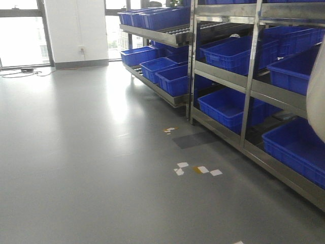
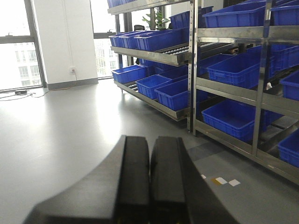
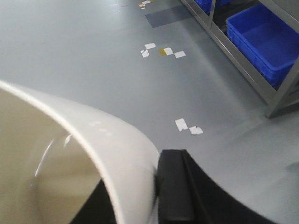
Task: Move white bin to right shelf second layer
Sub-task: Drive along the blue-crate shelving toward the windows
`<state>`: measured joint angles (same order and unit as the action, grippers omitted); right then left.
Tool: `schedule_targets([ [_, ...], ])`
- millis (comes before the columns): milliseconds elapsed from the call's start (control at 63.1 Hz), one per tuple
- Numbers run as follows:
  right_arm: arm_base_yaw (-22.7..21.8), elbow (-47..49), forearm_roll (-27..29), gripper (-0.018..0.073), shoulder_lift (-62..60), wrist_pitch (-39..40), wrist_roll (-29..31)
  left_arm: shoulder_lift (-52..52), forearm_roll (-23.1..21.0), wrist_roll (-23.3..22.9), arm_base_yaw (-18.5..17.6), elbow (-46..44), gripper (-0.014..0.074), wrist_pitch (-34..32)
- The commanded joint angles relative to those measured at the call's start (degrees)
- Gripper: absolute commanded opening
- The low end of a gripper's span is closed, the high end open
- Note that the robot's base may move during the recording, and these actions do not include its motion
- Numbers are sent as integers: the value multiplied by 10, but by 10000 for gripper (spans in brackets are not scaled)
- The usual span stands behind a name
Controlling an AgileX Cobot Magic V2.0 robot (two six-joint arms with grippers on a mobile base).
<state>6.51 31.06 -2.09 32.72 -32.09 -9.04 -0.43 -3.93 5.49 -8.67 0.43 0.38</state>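
The white bin (image 3: 117, 144) fills the lower left of the right wrist view, its rim towards the camera. My right gripper (image 3: 140, 191) is shut on its wall, with one black finger (image 3: 175, 186) outside and the other inside. A sliver of the bin (image 1: 318, 96) shows at the right edge of the front view. The right steel rack (image 1: 249, 84) stands ahead on the right, with blue crates (image 1: 238, 51) on its levels. My left gripper (image 2: 150, 144) is shut and empty, held above the floor.
A second steel rack (image 1: 157, 35) with roller lanes and blue crates stands farther back on the left. Grey floor carries tape marks (image 1: 198, 170) and a dark patch (image 1: 195, 140). Windows and a white wall (image 1: 76, 30) lie behind.
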Motion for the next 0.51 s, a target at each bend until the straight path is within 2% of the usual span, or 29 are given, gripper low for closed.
schedule_targets([
  [0, -3, 20, 1, 55, 3, 51, 0, -8, -3, -4, -1, 19, 85, -49],
  [491, -3, 20, 1, 55, 3, 51, 0, -8, -3, -4, -1, 19, 85, -49],
])
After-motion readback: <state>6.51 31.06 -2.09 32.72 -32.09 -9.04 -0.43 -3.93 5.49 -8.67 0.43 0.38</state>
